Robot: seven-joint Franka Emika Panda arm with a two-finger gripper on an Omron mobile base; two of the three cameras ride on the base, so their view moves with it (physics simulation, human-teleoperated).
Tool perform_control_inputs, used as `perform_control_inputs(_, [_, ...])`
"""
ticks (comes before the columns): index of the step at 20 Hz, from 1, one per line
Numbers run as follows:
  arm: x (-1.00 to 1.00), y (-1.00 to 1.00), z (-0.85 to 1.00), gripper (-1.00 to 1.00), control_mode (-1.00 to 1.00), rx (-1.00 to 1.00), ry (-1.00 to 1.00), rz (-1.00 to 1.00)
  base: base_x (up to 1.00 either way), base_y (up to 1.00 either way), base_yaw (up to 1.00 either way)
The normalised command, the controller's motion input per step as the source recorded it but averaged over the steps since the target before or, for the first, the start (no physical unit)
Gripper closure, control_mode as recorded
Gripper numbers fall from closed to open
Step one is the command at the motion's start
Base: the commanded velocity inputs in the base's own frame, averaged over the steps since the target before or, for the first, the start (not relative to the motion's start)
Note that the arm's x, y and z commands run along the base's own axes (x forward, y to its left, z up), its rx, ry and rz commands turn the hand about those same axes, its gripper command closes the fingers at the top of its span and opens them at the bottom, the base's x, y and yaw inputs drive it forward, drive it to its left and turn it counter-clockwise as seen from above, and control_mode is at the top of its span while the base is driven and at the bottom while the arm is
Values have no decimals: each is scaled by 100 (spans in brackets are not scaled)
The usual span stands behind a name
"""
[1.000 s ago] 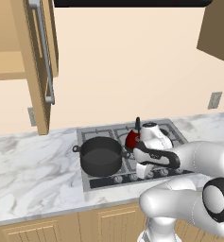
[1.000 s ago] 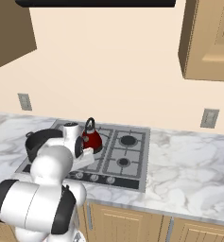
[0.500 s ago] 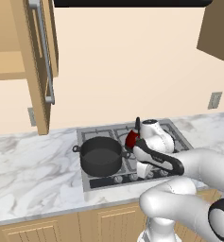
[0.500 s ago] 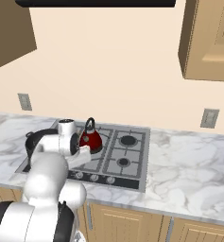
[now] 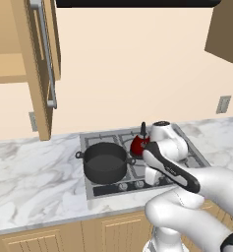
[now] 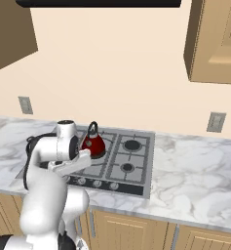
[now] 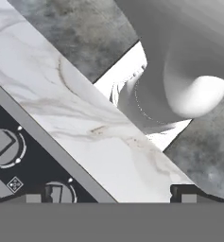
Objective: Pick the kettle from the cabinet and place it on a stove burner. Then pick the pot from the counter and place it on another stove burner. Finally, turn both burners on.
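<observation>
Arm position is the only change over the last second: in both base views the forearm has swung away from the vessels toward the front edge of the cooktop (image 6: 136, 163), while the pot (image 5: 104, 162) and the kettle (image 5: 137, 145) have not moved. The pot sits on the front left burner with its rim level and both loop handles clear of the grate edges. The kettle stands upright on the burner behind it and to its right, handle arched over the lid, just beside the pot but apart from it. The gripper (image 7: 109, 194) is spread to its full width and carries nothing; its two dark tips rise far apart at the bottom of the hand view, which looks down on the front strip of the counter (image 5: 34, 177) and on two control knobs (image 7: 4, 147) of the black front panel. The jaws have widened only slightly in this interval. The cabinet (image 5: 37, 69) hangs open at the upper left, its shelf space bare where it can be seen. Assessment: both placement steps appear complete and the vessels occupy separate burners, so the remaining work is ignition. The hand is lined up near the knob row but is not touching any knob. Which knob governs which burner cannot be read from these views; selecting the wrong one is the main risk.
</observation>
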Motion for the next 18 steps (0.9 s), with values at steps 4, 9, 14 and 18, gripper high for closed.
perform_control_inputs(4, [-27, 5, 19, -100, -100, 4, 0, 0, 0, 0, 0])
perform_control_inputs(9, [-21, 16, 19, -100, -100, 7, 0, 0, 0, 0, 0])
perform_control_inputs(14, [-12, 27, 13, -100, -100, 6, 0, -2, 0, 0, 0])
perform_control_inputs(18, [-4, 31, 6, -100, -100, 4, 3, -6, 0, 0, 0])
